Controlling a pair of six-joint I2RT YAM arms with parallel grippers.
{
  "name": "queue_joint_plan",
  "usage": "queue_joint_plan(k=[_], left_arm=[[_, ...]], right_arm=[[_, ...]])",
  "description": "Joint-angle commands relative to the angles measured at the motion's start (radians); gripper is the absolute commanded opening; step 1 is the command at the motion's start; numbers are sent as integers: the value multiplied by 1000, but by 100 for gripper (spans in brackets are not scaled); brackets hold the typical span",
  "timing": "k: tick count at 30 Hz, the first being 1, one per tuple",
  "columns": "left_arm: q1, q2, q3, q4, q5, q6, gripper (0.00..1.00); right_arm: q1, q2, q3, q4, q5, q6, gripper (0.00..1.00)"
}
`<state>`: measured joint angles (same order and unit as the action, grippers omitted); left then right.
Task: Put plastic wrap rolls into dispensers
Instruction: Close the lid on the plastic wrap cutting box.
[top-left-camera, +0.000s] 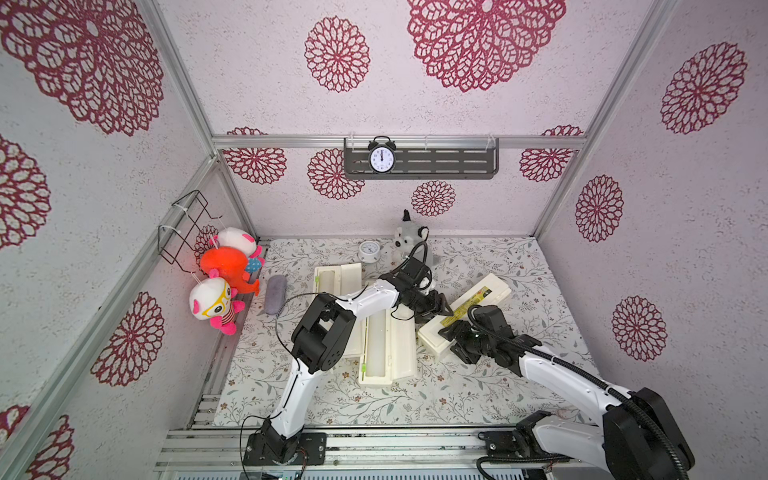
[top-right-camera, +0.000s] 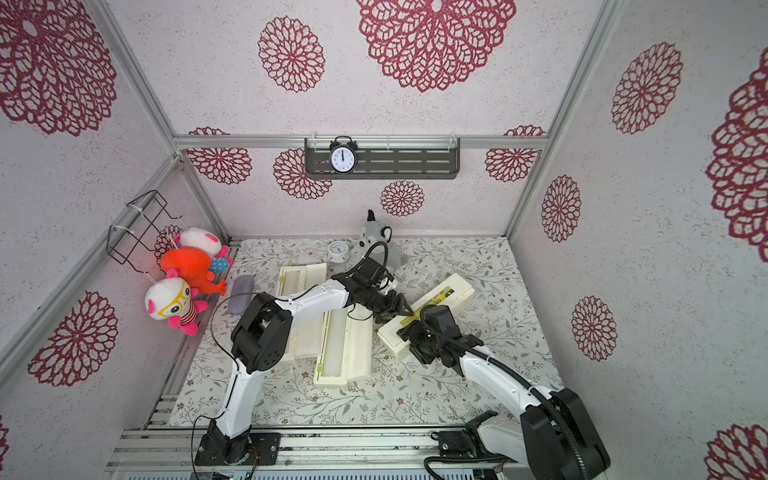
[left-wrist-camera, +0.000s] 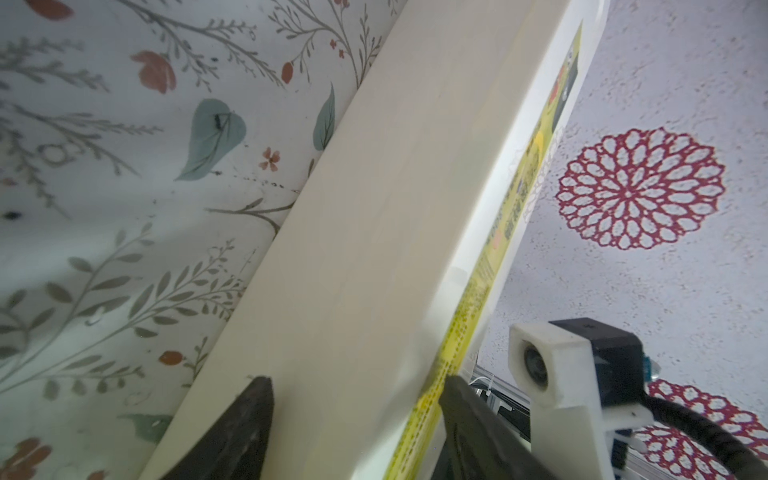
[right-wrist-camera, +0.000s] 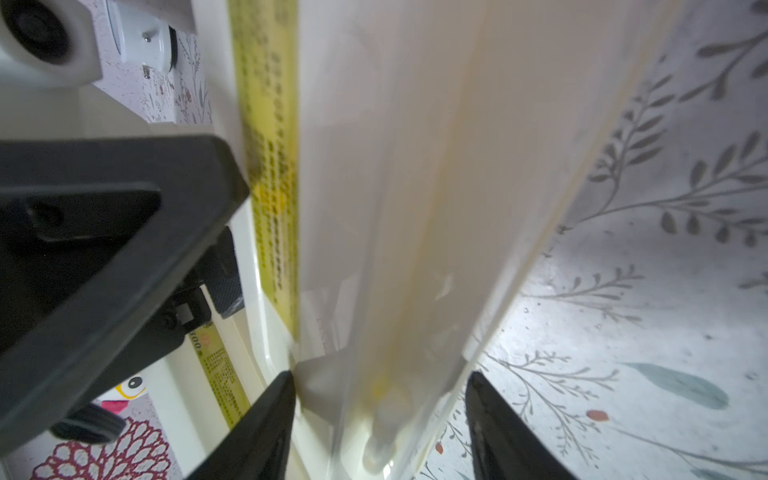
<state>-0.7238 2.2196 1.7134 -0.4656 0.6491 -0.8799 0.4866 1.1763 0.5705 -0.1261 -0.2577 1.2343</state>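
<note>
**Two grippers crowded on one closed dispenser**

The closed dispenser (top-left-camera: 488, 291) lay slantwise just beside the centre dispenser (top-left-camera: 401, 351), on that box's right-arm side, with its label up. The left gripper (left-wrist-camera: 355, 381) stood astride it, one finger against the plain side wall and the other by the labelled face. The right gripper (right-wrist-camera: 380, 374) straddled the same box at the end nearest the centre dispenser. Both pairs of jaws were spread to the box's width, but whether either truly pinched it could not be told.

The centre dispenser lay open with a plastic wrap roll (top-left-camera: 377, 345) in its trough. The left dispenser (top-left-camera: 351, 274), beside the centre dispenser on its left-arm side, was also open and held a second roll (top-left-camera: 328, 280). No third roll showed loose. It probably sat inside the closed box, though that was hidden.

The grippers sat very near each other, so a small mismatch in their moves could have knocked finger against finger or twisted the box. The smooth plastic might have slid from a loose hold. A shove could also have driven the closed box into the centre dispenser and jolted its roll out of the open trough.
</note>
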Motion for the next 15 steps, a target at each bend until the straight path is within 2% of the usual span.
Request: queue_joint_plan(k=[1, 15], left_arm=[[-34, -50, -19, -96, 98, -2, 68], [-49, -56, 30, -122, 147, 18, 64]], right_arm=[[-8, 15, -21, 6, 89, -39, 65], [-4, -9, -11, -2, 123, -30, 60]])
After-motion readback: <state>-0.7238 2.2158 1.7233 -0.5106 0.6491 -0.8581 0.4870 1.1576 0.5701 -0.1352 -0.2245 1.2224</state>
